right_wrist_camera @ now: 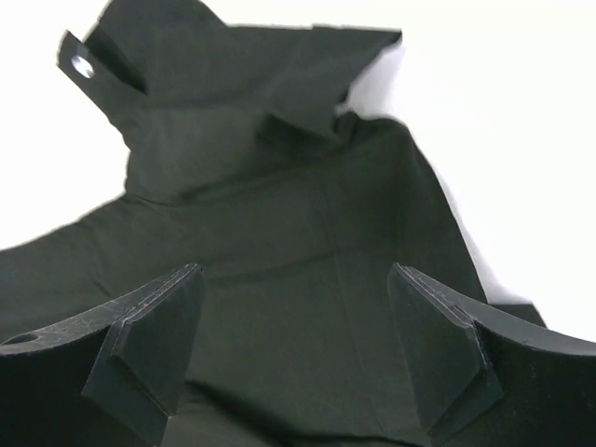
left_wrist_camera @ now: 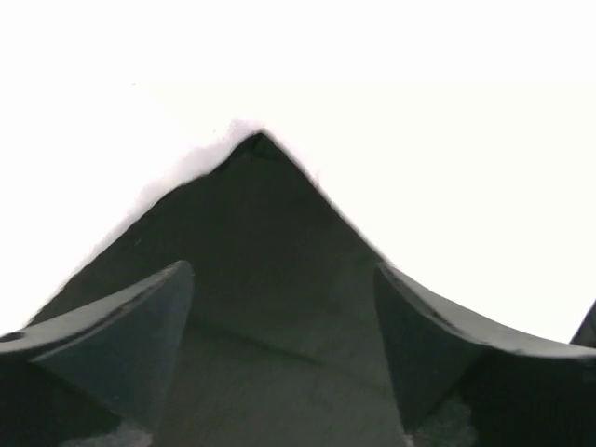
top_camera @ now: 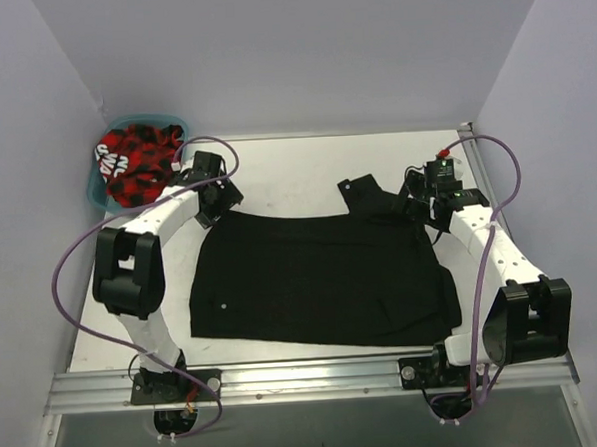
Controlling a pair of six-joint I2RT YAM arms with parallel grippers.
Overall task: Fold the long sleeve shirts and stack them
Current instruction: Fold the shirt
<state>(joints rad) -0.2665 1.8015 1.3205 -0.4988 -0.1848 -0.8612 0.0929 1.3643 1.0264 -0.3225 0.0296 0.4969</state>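
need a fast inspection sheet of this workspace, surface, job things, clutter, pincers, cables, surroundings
surface: white table, bare along the far side; metal rail at the near edge
job's things: black shirt spread flat mid-table, a flap with a pale button raised at its far right corner
clutter: teal basket in the far left corner, holding red and black cloth
grippers: left pincer open over the shirt's far left corner; right pincer open over its far right part; neither holds cloth
cables: purple cable loops off the left arm, another off the right
surroundings: plain pale walls on three sides
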